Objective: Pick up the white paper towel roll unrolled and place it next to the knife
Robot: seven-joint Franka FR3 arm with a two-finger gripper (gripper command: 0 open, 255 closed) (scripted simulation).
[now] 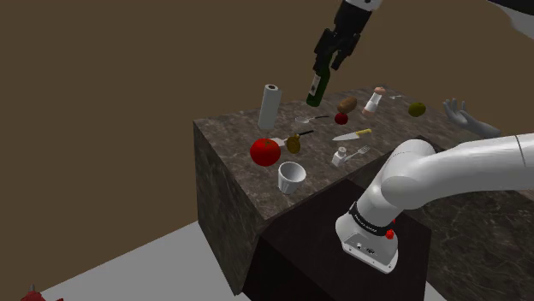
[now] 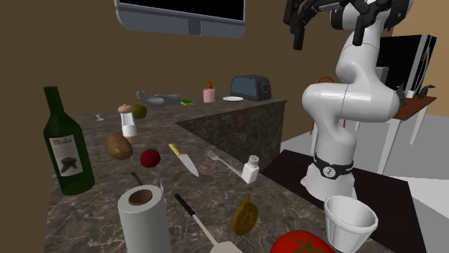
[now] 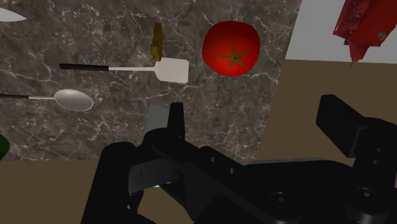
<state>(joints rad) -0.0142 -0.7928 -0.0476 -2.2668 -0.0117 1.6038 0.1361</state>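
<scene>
The white paper towel roll [image 1: 270,106] stands upright at the counter's far corner, on the shoulder view's left. It is closest to the camera in the second exterior view [image 2: 144,215]. In the wrist view the roll [image 3: 156,118] shows as a pale shape partly hidden behind one finger [image 3: 176,124]. The knife [image 1: 353,134], yellow-handled, lies flat mid-counter beside a fork, also seen as knife [image 2: 184,159]. My gripper [image 1: 335,56] hangs high above the counter, open and holding nothing [image 2: 298,34] [image 3: 254,111].
A green bottle [image 1: 317,85] stands at the counter's back edge. A tomato [image 1: 265,151], white cup [image 1: 291,177], spatula [image 3: 168,69], spoon [image 3: 73,99], salt shaker [image 1: 340,156], potato [image 1: 346,104] and small apple [image 1: 341,118] crowd the marble counter [image 1: 231,184]. A wall runs behind.
</scene>
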